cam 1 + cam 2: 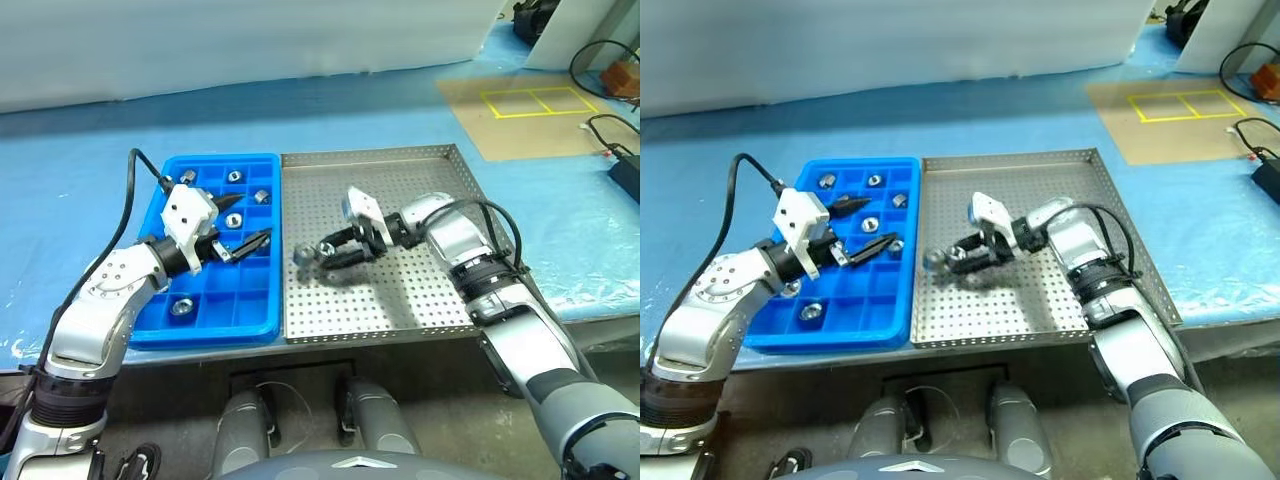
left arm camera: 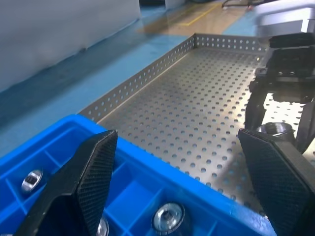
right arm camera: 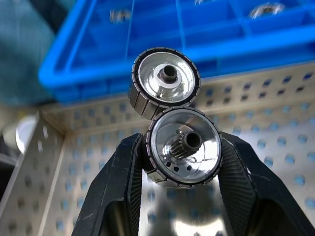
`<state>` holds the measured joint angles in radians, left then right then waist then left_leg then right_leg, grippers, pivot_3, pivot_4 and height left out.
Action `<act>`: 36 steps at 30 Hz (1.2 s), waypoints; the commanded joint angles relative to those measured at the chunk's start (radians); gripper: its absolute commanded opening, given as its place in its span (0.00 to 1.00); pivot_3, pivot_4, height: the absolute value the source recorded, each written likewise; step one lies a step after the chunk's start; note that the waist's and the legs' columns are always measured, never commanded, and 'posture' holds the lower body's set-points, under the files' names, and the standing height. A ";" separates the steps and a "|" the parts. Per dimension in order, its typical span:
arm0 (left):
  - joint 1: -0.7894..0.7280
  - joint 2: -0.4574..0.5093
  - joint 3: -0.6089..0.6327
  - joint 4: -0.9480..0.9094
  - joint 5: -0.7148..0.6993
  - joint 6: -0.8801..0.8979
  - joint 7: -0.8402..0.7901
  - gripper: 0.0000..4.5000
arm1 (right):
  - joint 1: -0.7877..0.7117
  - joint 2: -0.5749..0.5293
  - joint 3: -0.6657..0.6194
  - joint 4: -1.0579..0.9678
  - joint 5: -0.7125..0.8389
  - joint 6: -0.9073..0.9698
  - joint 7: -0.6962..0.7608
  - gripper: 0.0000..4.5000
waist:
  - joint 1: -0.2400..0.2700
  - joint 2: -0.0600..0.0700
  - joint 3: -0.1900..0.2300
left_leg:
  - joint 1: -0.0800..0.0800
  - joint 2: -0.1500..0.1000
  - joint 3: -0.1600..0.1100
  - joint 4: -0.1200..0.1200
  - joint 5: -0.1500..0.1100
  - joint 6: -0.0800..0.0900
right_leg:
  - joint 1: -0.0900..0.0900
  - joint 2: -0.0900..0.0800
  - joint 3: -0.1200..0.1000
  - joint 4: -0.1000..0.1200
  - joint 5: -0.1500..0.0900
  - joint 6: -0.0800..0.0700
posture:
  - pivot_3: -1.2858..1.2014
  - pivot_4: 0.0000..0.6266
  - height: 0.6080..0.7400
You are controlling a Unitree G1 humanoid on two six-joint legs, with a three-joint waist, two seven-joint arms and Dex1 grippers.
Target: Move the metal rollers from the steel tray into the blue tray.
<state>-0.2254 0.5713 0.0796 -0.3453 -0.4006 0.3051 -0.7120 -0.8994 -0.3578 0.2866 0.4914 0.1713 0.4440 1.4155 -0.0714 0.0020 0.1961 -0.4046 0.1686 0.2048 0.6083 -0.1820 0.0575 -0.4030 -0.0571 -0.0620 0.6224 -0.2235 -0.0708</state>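
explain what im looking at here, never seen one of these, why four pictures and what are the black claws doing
A two-armed humanoid robot is sorting parts. Two pictures come from its head, looking down; two from cameras on its wrists. On the surface sit a blue tray with square compartments, several holding metal rollers, and a perforated steel tray. The right gripper is shut on a pair of stuck-together rollers, lifted above the steel tray near its blue-tray side. The left gripper hangs open over the blue tray, holding nothing.
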 commanded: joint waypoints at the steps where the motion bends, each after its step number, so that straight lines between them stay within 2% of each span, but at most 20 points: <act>1: -0.020 -0.012 0.018 -0.003 0.003 -0.090 -0.020 0.92 | -0.023 -0.001 -0.044 -0.100 0.067 0.094 -0.009 0.39 | 0.003 0.000 0.000 | 0.000 0.000 0.000 0.000 0.000 0.000 | 0.000 0.000 0.000 0.000 0.000 0.000 | 0.35 0.24 1.00; 9: -0.003 -0.005 0.018 -0.022 -0.023 -0.106 -0.066 0.92 | -0.001 -0.005 -0.031 -0.116 0.051 0.101 -0.042 0.39 | 0.007 0.000 0.000 | 0.000 0.000 0.000 -0.001 0.001 -0.001 | 0.000 0.000 0.000 0.000 0.000 0.000 | 0.35 0.24 1.00; 14: 0.031 0.061 0.063 -0.105 -0.237 0.097 -0.128 0.92 | -0.005 0.002 -0.023 -0.104 0.042 0.078 -0.050 0.39 | 0.004 0.000 0.000 | 0.000 0.000 0.000 -0.002 0.001 -0.003 | -0.001 0.000 0.000 0.001 0.000 -0.001 | 0.35 0.24 1.00; 18: 0.042 0.106 0.044 -0.074 -0.115 -0.002 -0.151 0.92 | -0.011 0.009 -0.019 -0.088 0.037 0.062 -0.053 0.39 | 0.005 0.000 0.000 | 0.001 0.000 0.000 -0.002 0.002 -0.004 | -0.002 0.001 0.000 0.001 0.000 -0.001 | 0.35 0.24 1.00; 21: 0.015 0.091 0.008 -0.015 0.022 -0.147 -0.124 0.92 | -0.011 0.013 -0.014 -0.082 0.035 0.051 -0.053 0.39 | 0.004 0.000 0.000 | 0.000 0.000 0.000 -0.002 0.002 -0.004 | -0.002 0.000 0.000 0.001 0.000 -0.001 | 0.35 0.24 1.00; 23: 0.002 0.081 -0.006 -0.002 0.046 -0.174 -0.124 0.92 | -0.009 0.016 -0.007 -0.081 0.029 0.036 -0.054 0.39 | 0.005 0.000 0.000 | 0.000 0.000 0.000 -0.002 0.002 -0.004 | -0.001 0.001 0.000 0.001 0.000 -0.001 | 0.35 0.24 1.00; 30: 0.028 0.060 -0.003 -0.074 -0.197 0.186 -0.104 0.92 | 0.004 0.017 0.010 -0.085 0.013 -0.017 -0.053 0.39 | 0.004 0.000 0.000 | 0.000 0.000 0.001 -0.003 0.002 -0.004 | -0.002 0.001 0.000 0.001 0.000 -0.002 | 0.35 0.24 1.00; 33: 0.025 0.052 0.011 -0.069 -0.253 0.258 -0.091 0.92 | 0.009 0.017 0.011 -0.090 0.014 -0.018 -0.052 0.39 | 0.005 0.000 0.000 | 0.000 0.000 0.001 -0.003 0.003 -0.005 | -0.002 0.001 0.000 0.001 0.000 -0.002 | 0.35 0.24 1.00; 36: 0.008 0.036 0.015 -0.032 -0.249 0.273 -0.064 0.92 | 0.010 0.019 0.011 -0.097 0.018 -0.014 -0.053 0.39 | 0.004 0.000 0.000 | 0.001 0.000 0.001 -0.003 0.003 -0.005 | -0.002 0.001 0.000 0.001 0.000 -0.002 | 0.35 0.24 1.00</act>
<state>-0.1987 0.6074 0.0678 -0.3757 -0.6372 0.5741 -0.7896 -0.8864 -0.3424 0.3042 0.4279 0.1758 0.4433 1.3564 -0.0675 0.0024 0.1962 -0.4039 0.1688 0.2054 0.6056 -0.1794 0.0526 -0.4049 -0.0564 -0.0618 0.6236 -0.2234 -0.0728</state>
